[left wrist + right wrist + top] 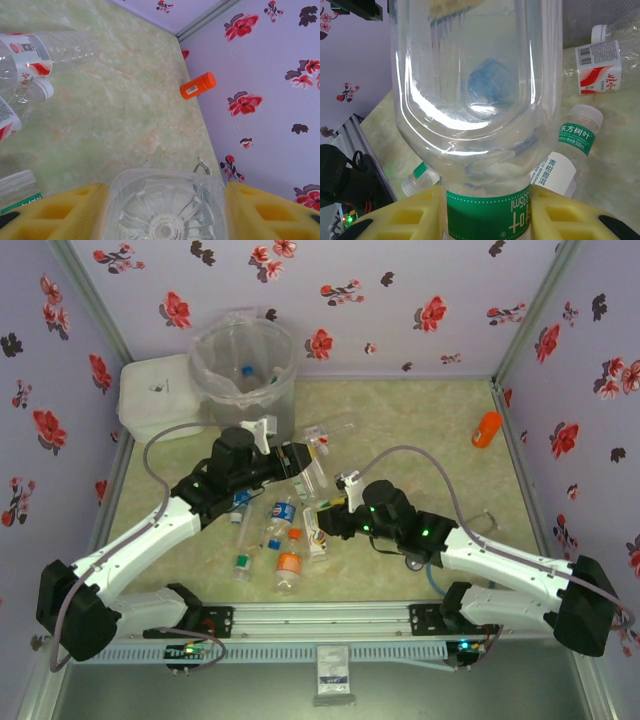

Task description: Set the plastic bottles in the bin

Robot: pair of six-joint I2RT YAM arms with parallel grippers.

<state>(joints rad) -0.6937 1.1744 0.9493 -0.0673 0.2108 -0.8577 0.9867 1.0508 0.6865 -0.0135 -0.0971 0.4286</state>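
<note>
Green marbled tabletop (420,410) below, left claw (165,212) pinches a clear bottle (165,192) by its sides, right claw (487,220) clamps the same bottle (475,100) at its green label, likely light, slick, crushable; bin (200,365) sits beyond left claw.

Bright, even light falls from above; in the top view the arms (170,525) cast only soft, pale shadows on the table (420,430), and fine detail there looks slightly soft. At the right wrist, curved white glare streaks the green-labelled bottle (475,125) (so near the lens that its walls warp whatever lies behind). At the left wrist, the base of the same bottle (165,210) is faintly blurred, the far wall (260,65) crisp
</note>
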